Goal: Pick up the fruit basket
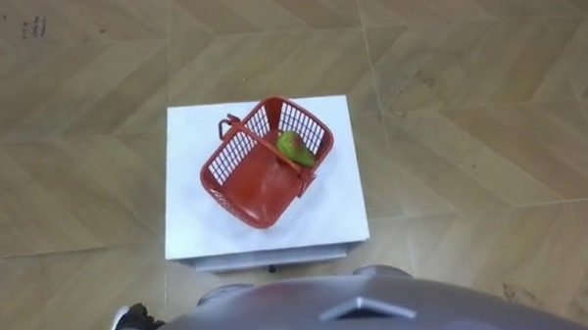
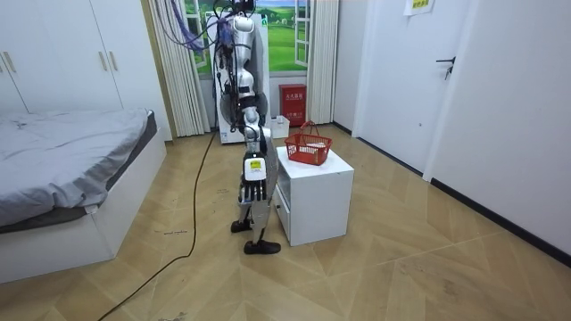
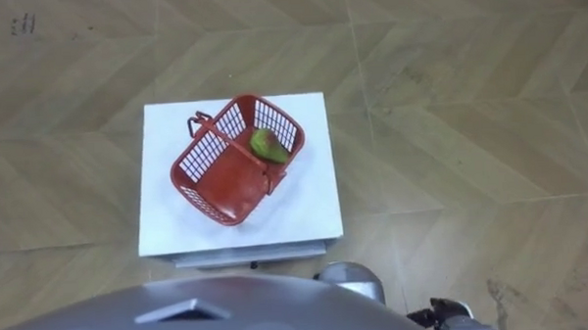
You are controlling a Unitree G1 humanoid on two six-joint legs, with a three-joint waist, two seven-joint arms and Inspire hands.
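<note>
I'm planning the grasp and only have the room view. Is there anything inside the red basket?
Observer: Yes, one green fruit lies in the red basket.
Operator: Where in it?
Observer: At the end farther from the robot, toward its right, against the mesh wall.
Operator: Is the basket square on the white cabinet?
Observer: No, it sits skewed, with its long sides diagonal to the top's edges.

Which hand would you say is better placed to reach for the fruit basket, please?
Probably left: the basket sits left of centre in both eye views; the left hand and right hand both hang low beside the robot.
</note>
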